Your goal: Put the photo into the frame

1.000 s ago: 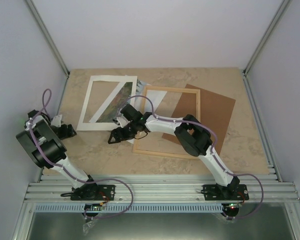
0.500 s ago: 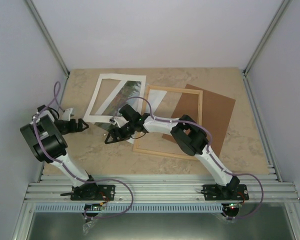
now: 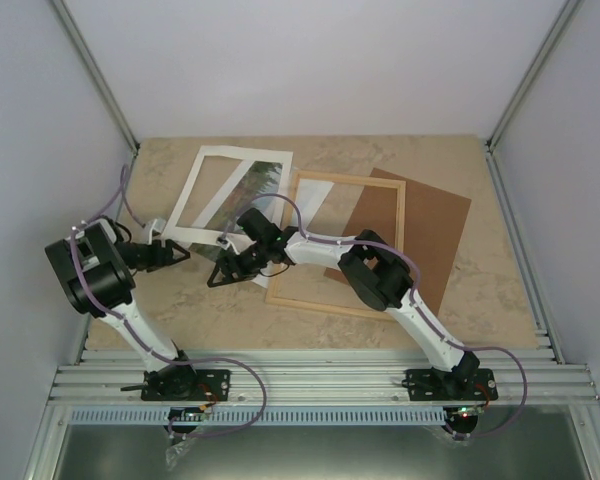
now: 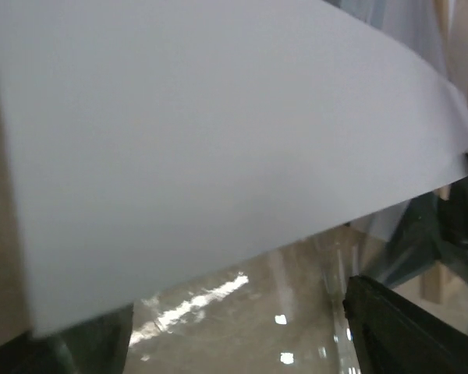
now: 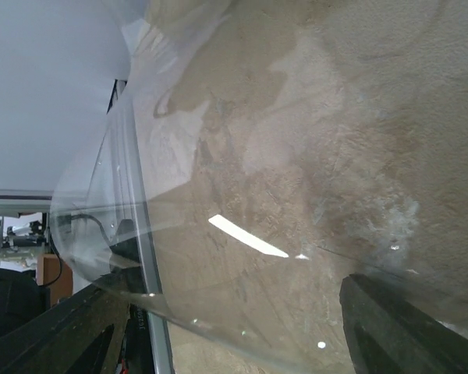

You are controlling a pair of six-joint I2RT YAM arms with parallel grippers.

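Top external view, near to far. Both arms reach from the near edge toward the left-centre of the table [image 3: 480, 300].

- **left gripper [image 3: 177, 253]:** It sits low at the near-left corner of the white mat [image 3: 242, 155]. Its jaws are spread and nothing is visibly clamped. In the left wrist view one dark finger [image 4: 405, 327] shows at the lower right. A white surface [image 4: 218, 132] fills most of that view just ahead; I can't tell whether it is the mat or another sheet, or whether the gripper touches it.
- **right gripper [image 3: 220, 272]:** It is just beside the near-left corner of the frame [image 3: 310, 303] and points left. In the right wrist view the fingers [image 5: 405, 327] stand wide apart, and a bowed clear sheet [image 5: 242, 156] runs across between them. The jaws are open, and no pinch on the sheet is visible.
- **frame:** It lies flat at centre with its window empty and bare table showing through. Its far-right part overlaps the brown backing panel [image 3: 430, 225].
- **photo [image 3: 260, 183]:** It lies further back and left, under the white mat. The green print shows through the mat's cut-out, and its right edge is near the frame's far-left corner. It is outside the frame and neither gripper holds it.

My judgement is that the task is at an early stage. The photo is not in the frame and is not yet freed from under the mat. What seems left is to uncover or slide out the photo, grasp it, carry it right and lay it in the frame opening. The loose stacked sheets look likely to drag along together.
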